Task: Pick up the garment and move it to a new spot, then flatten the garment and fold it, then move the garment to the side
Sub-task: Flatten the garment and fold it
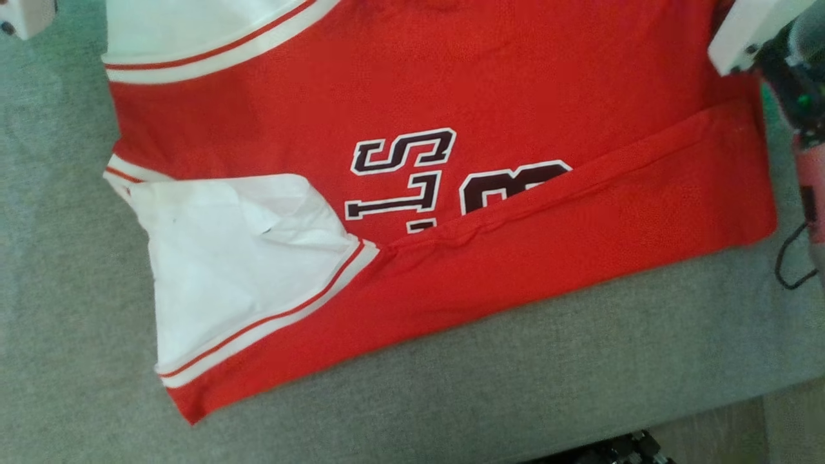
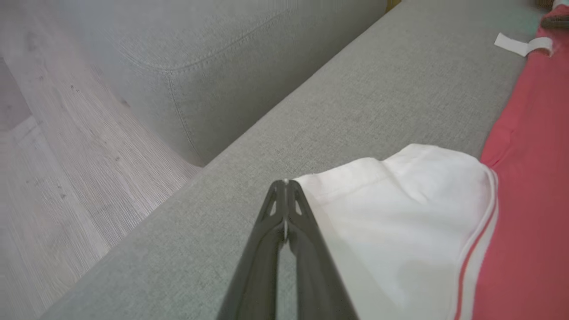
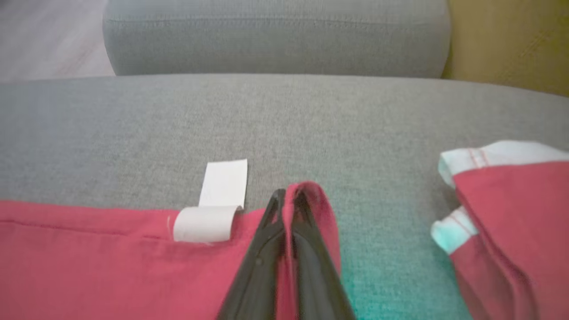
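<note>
Jersey (image 1: 515, 84): red with dark lettering, partly folded, lying flat on a grey sofa seat (image 1: 580, 361).
Left hand (image 2: 285, 183): fingers pressed together, pinching the edge of the white sleeve (image 2: 400, 213).
Right hand (image 3: 289, 193): fingers closed on a fold of red cloth, beside a white label (image 3: 222, 182).

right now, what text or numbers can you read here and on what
"S" and "L": dark white-edged letters, lying sideways, on the red jersey.
A big "8" or "B" beside them: half covered by a fold, can't tell which.
White tag on the jersey: no print readable.
</note>
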